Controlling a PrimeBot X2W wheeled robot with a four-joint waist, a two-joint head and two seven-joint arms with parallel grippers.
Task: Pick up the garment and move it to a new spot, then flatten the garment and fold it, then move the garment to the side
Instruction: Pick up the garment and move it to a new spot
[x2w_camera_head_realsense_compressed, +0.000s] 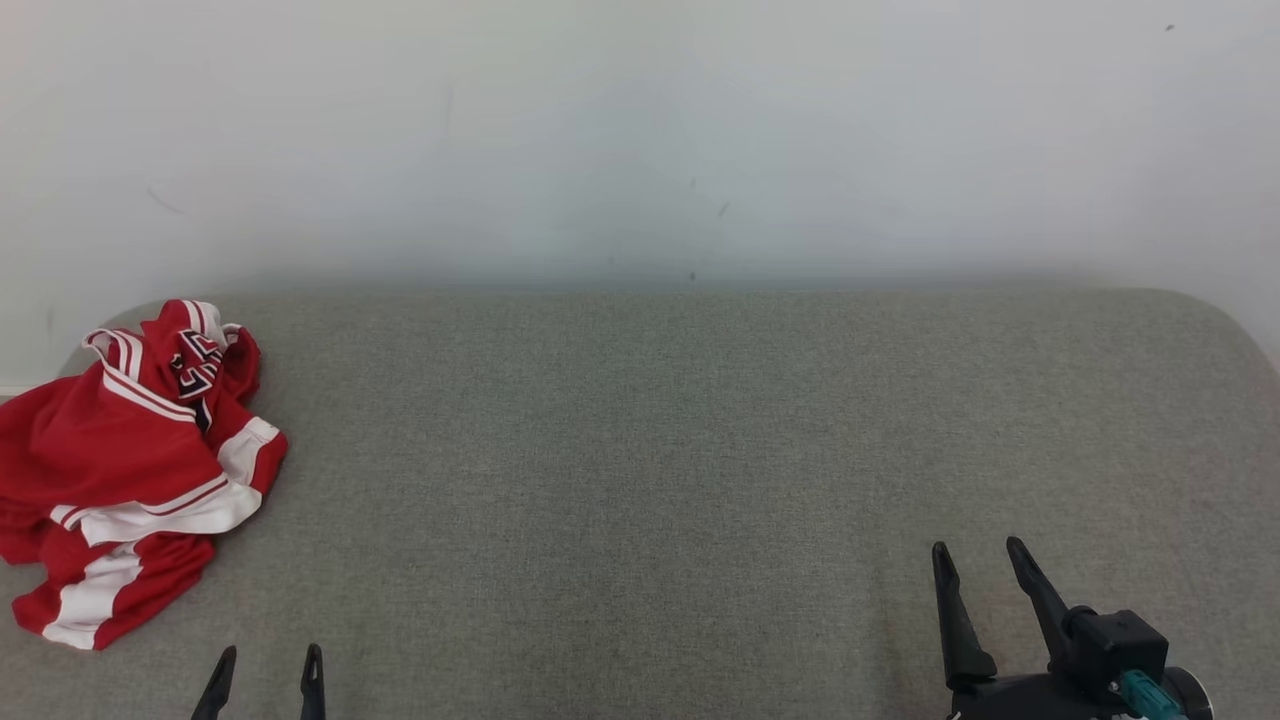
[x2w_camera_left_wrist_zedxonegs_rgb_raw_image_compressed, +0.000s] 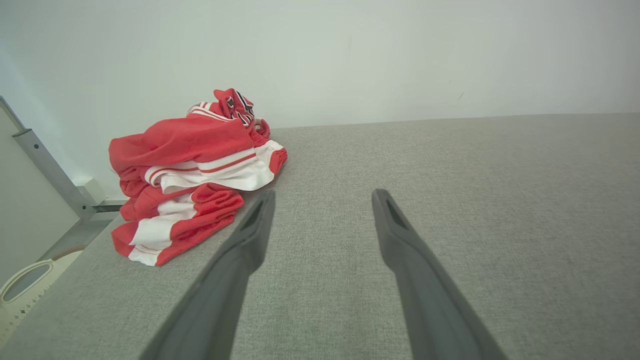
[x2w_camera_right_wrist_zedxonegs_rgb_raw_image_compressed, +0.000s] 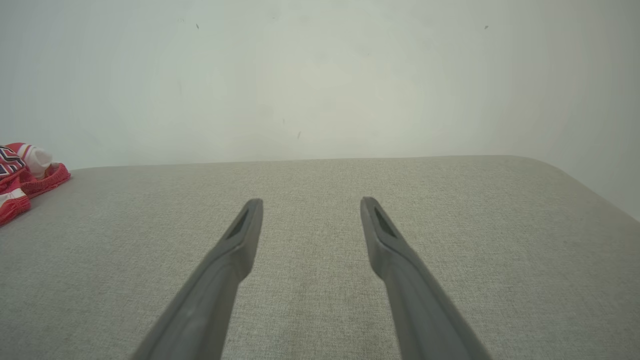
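The garment (x2w_camera_head_realsense_compressed: 130, 460) is a red jersey with white bands and dark lettering, crumpled in a heap at the far left of the grey fabric table (x2w_camera_head_realsense_compressed: 650, 480). In the left wrist view the garment (x2w_camera_left_wrist_zedxonegs_rgb_raw_image_compressed: 195, 165) lies ahead and to the left of my left gripper (x2w_camera_left_wrist_zedxonegs_rgb_raw_image_compressed: 324, 196), which is open and holds nothing. My left gripper (x2w_camera_head_realsense_compressed: 270, 656) shows at the lower left of the head view, just right of the heap. My right gripper (x2w_camera_head_realsense_compressed: 978, 548) stands open over bare cloth at the lower right. In the right wrist view the right gripper (x2w_camera_right_wrist_zedxonegs_rgb_raw_image_compressed: 310, 202) is empty, and the garment (x2w_camera_right_wrist_zedxonegs_rgb_raw_image_compressed: 22, 180) peeks in at the left edge.
A white wall (x2w_camera_head_realsense_compressed: 640, 140) rises directly behind the table. Beyond the table's left end, the left wrist view shows a grey metal post (x2w_camera_left_wrist_zedxonegs_rgb_raw_image_compressed: 50, 170) and a pale plastic basket (x2w_camera_left_wrist_zedxonegs_rgb_raw_image_compressed: 25, 290) on the floor. The table's right end is rounded (x2w_camera_right_wrist_zedxonegs_rgb_raw_image_compressed: 575, 180).
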